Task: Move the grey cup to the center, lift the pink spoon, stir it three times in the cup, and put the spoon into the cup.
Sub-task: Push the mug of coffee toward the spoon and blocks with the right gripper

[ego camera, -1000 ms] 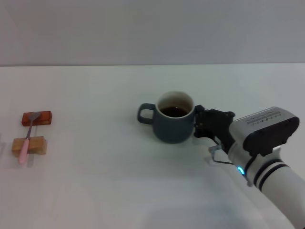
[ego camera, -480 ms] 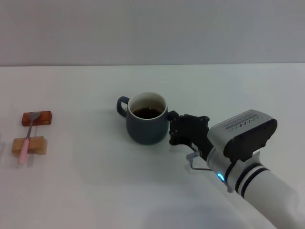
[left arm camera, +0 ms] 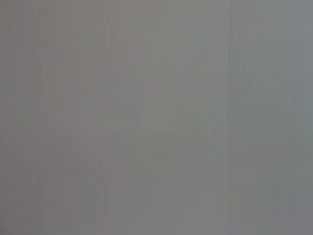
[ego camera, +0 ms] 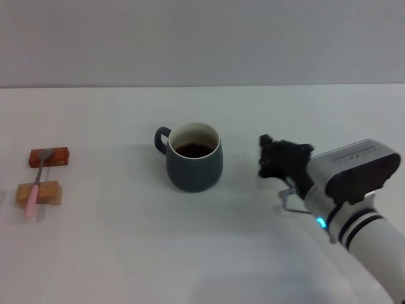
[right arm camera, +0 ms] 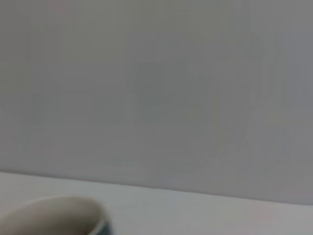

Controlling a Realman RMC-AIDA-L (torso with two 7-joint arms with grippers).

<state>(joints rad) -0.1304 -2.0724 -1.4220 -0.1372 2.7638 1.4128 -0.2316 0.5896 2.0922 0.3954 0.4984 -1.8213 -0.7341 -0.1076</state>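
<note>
The grey cup (ego camera: 193, 158) stands upright near the table's middle, its handle pointing to the back left, with dark liquid inside. Its pale rim (right arm camera: 54, 215) shows at the edge of the right wrist view. My right gripper (ego camera: 263, 158) hovers low to the right of the cup, a short gap away, shut and holding nothing. The pink spoon (ego camera: 30, 204) lies at the far left across two wooden blocks, its metal bowl on the farther one. The left gripper is out of view; its wrist view shows only a blank grey surface.
A reddish-brown block (ego camera: 57, 156) and a lighter wooden block (ego camera: 49, 193) hold up the spoon near the table's left edge. The white table (ego camera: 126, 253) meets a grey wall at the back.
The right gripper pushed the cup leftward toward the middle, then drew back to the right. The cup now stands alone. Spoon and blocks have not moved.
</note>
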